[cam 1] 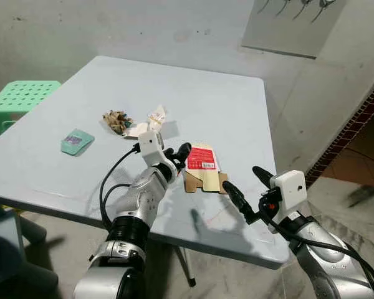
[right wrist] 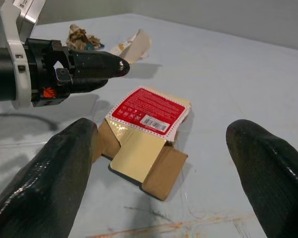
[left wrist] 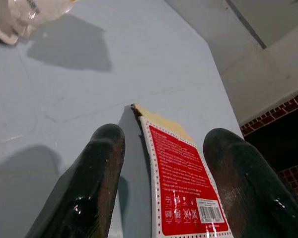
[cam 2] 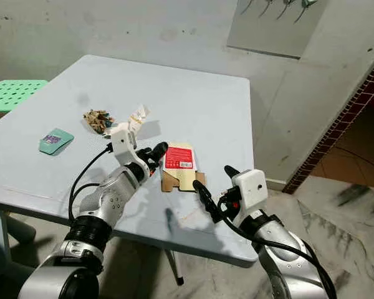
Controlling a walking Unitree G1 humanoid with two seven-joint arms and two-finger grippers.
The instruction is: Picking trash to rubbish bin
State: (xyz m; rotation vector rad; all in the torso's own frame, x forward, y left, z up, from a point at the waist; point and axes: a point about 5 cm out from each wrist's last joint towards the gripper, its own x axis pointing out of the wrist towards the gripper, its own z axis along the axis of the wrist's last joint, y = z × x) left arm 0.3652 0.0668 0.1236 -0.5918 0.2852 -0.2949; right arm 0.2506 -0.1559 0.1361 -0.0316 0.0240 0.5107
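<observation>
On table [cam 1: 237, 112], open pincers flanking flattened carton [cam 1: 202, 167]

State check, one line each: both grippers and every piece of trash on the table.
Left gripper: open, over the carton's near-left edge, holding nothing.
Right gripper: open, by the table's near edge, empty.
Red carton: flattened, flaps open, flat on the table.
White wrapper: crumpled, lying loose.
Brown scraps: crumpled heap.
Green packet: lying flat, apart from the rest.
</observation>
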